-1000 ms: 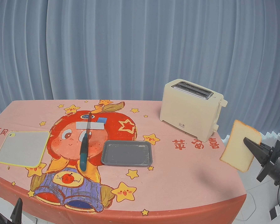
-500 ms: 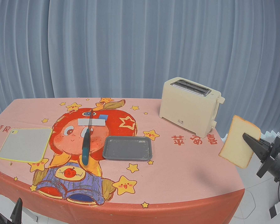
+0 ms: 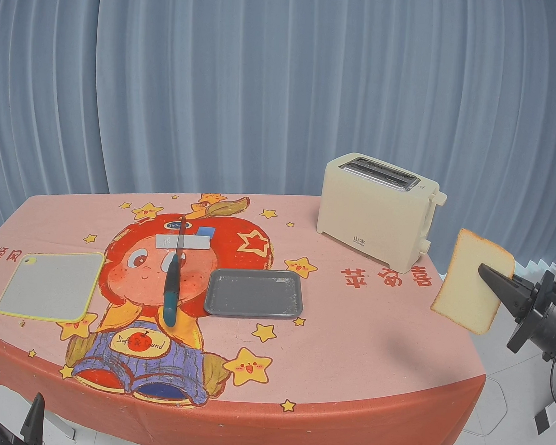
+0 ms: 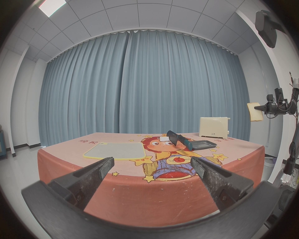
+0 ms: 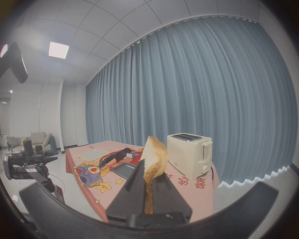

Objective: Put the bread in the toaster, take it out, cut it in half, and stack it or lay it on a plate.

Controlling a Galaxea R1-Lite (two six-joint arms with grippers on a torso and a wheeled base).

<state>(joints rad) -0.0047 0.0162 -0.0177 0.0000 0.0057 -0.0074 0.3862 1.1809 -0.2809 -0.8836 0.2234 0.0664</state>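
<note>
A slice of bread (image 3: 467, 288) hangs upright in the air off the table's right edge, with my right gripper (image 3: 482, 270) shut on it. In the right wrist view the bread (image 5: 154, 152) stands edge-on between the shut fingers of the right gripper (image 5: 149, 175). The cream toaster (image 3: 376, 207) stands at the table's back right, slots up, to the left of the bread. A grey plate (image 3: 253, 309) lies mid-table. A teal-handled knife (image 3: 172, 282) lies left of it. My left gripper (image 3: 15, 386) is open, low off the table's front left corner.
A grey cutting board with a yellow rim (image 3: 50, 284) lies at the table's left. A small white card (image 3: 182, 242) sits under the knife blade. The pink cloth (image 3: 358, 337) between plate and toaster is bare. A blue curtain hangs behind the table.
The head camera shifted a little, so the whole table sits slightly higher in the picture. The right gripper with the bread edged slightly up and left. The left gripper kept still.
</note>
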